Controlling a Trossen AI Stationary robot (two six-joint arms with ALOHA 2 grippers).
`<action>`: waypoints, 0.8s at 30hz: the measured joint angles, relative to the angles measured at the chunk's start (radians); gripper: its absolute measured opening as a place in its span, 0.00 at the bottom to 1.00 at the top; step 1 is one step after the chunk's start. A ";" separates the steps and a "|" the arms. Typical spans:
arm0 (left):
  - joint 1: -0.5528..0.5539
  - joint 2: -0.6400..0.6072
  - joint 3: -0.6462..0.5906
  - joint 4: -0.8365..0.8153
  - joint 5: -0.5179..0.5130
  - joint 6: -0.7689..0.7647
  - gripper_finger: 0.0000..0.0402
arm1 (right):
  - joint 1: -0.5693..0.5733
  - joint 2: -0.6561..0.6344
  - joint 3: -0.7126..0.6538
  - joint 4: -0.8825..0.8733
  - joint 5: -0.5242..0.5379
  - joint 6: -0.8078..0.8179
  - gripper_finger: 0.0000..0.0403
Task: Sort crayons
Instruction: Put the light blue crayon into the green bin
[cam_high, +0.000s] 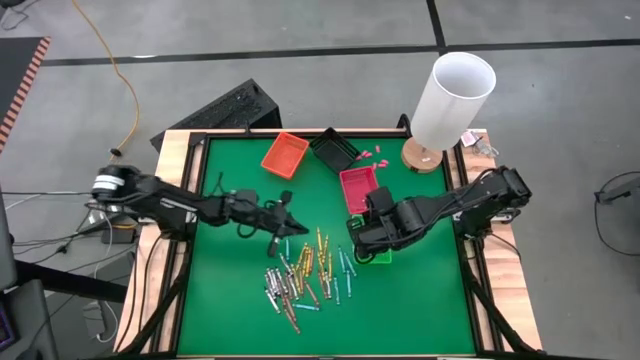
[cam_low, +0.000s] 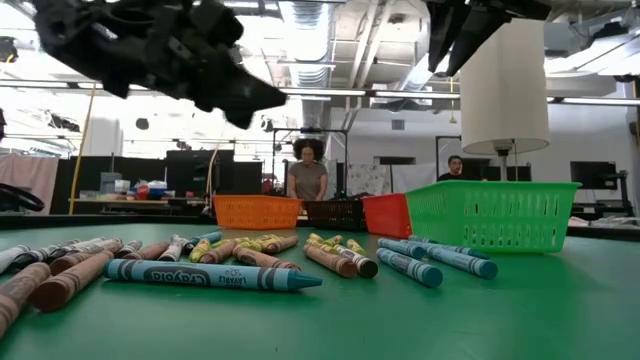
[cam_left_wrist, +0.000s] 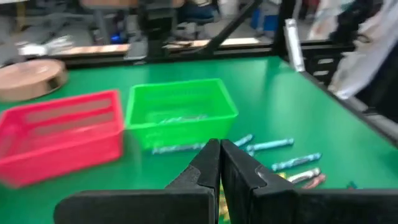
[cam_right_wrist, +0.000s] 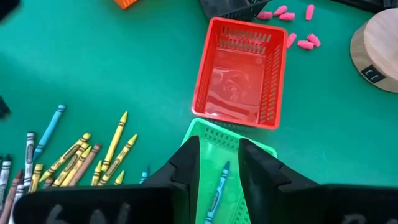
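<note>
Hovering over the green counter (cam_high: 420, 300), left hand (cam_left_wrist: 220, 163) is pressed together, empty. Right hand (cam_right_wrist: 219, 155) is spread above the slotted green basket (cam_right_wrist: 214, 138); only its wrist view shows a blue crayon (cam_right_wrist: 217, 186) inside. Paper-wrapped crayons (cam_high: 300, 275) are piled mid-counter.

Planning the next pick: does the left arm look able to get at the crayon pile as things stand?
Probably yes. The left gripper hangs shut just above the crayons with only bare green mat between them; the right gripper is off over the green basket.
</note>
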 joint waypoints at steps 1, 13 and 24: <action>-0.001 0.036 0.021 -0.003 0.004 0.008 0.00 | 0.000 0.000 0.000 0.000 0.000 0.000 0.27; -0.048 0.393 0.296 -0.053 -0.068 0.118 0.00 | 0.006 0.000 0.000 0.000 0.000 -0.001 0.27; -0.057 0.525 0.448 -0.140 -0.137 0.114 0.00 | 0.006 0.000 0.000 0.002 0.000 -0.028 0.27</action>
